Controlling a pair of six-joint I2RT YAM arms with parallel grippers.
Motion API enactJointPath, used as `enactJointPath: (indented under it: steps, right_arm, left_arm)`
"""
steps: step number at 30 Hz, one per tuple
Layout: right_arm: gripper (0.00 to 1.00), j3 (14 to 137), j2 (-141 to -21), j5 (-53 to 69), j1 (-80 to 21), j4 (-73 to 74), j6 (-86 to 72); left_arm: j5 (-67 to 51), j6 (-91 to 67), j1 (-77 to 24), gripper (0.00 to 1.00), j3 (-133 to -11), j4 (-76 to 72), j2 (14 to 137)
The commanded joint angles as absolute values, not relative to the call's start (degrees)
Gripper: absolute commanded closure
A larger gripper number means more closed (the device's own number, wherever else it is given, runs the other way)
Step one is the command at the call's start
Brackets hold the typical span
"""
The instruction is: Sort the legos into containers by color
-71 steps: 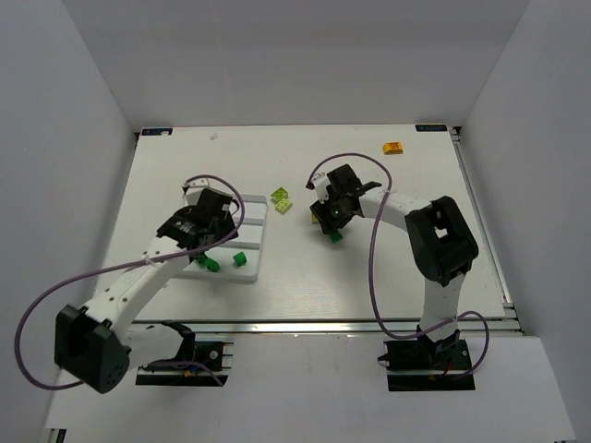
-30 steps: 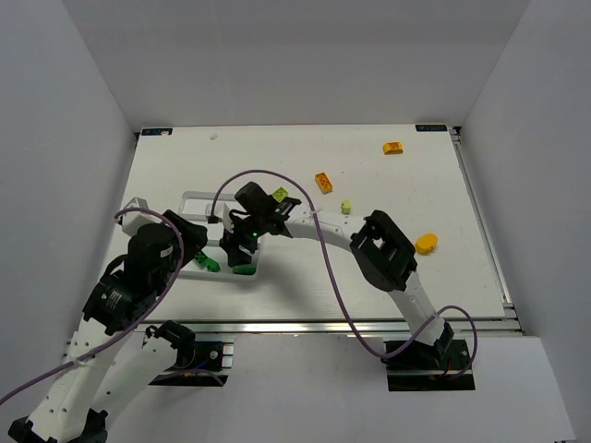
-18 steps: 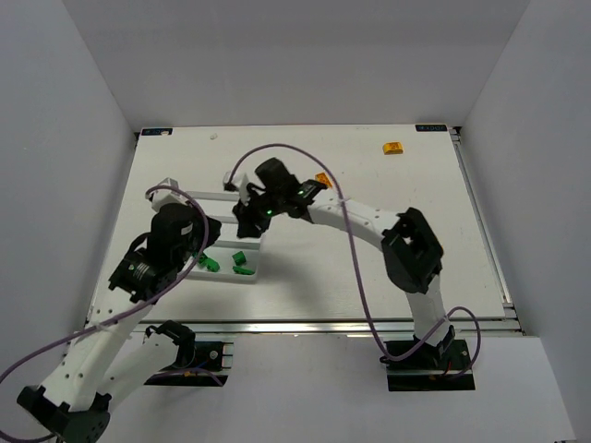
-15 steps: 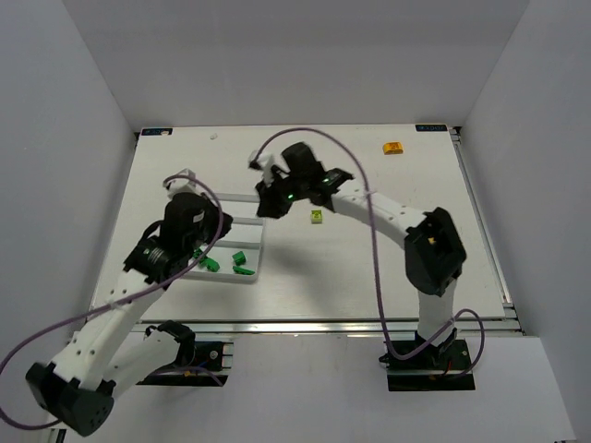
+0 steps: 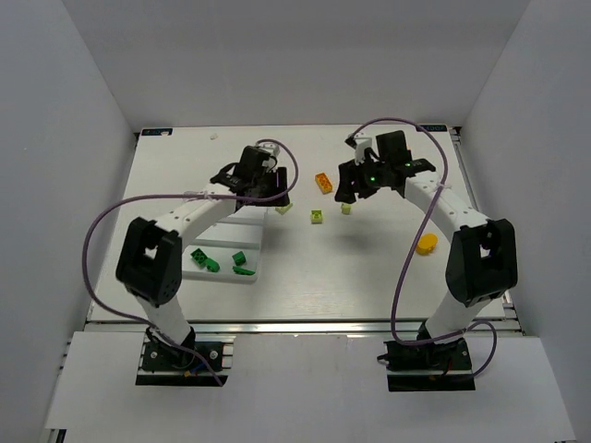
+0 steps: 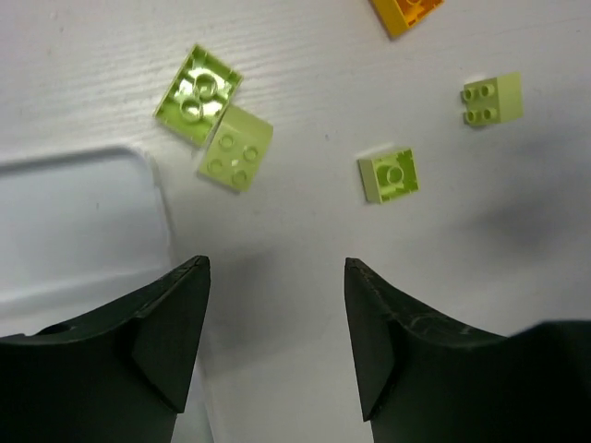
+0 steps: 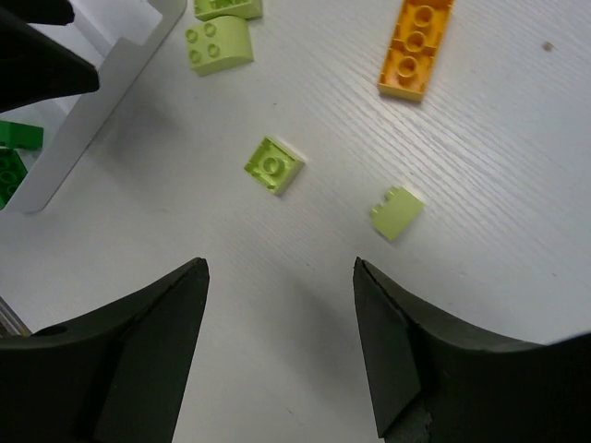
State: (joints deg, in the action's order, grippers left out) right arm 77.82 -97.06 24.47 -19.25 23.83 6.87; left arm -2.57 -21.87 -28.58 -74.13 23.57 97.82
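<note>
the white tray [image 5: 222,279] lies toward the near left corner of the desk [image 5: 314,277]. it is smooth plastic with low walls and rounded corners. the dark green bricks [image 5: 199,262] lie in its compartment closest to the near edge.

the left arm [image 5: 148,263] rises from the near edge, folds at the elbow beside the tray and stretches toward the middle of the desk. the left gripper [image 6: 275,277] hangs by the far right corner of the tray. its two dark wedge-shaped fingers [image 6: 171,332] are spread apart, with only bare desk between them.

just beyond the fingers two bricks touch: a glossy lime brick [image 6: 199,95], turned up to show round hollows, and a matte lime brick [image 6: 235,148] with four studs. further right lie a small lime brick [image 6: 389,175] and a pale lime brick [image 6: 492,99], both apart from the others. the long orange brick [image 7: 416,51], hollow side up, lies nearer the far edge.

the right arm [image 5: 480,258] rises from the near right side and reaches toward the far edge, with its wrist turned left. the right gripper [image 7: 279,272] hangs over the small and pale bricks, its fingers wide apart and holding nothing. the rounded yellow piece [image 5: 427,244] lies near the right edge, just beside this arm.
</note>
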Motion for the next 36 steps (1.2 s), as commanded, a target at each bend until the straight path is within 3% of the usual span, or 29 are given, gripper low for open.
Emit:
enactJointPath:
  steps: [1,11,36]
  right_arm:
    - [0.3,77.34,-93.87,27.42,-15.74,25.75,6.86]
    - [0.3,77.52,-94.48,30.67,-10.81,25.75,5.98]
    - [0.29,79.01,-96.68,31.99,-8.09,26.63,6.41]
  left_arm:
    - [-2.2,-14.16,-29.0,0.3,-82.42,26.1,103.59]
    - [-0.79,-6.59,-30.05,0.31,-95.61,33.83,115.48]
    - [8.71,-8.0,-31.73,0.3,-102.91,39.64,127.34]
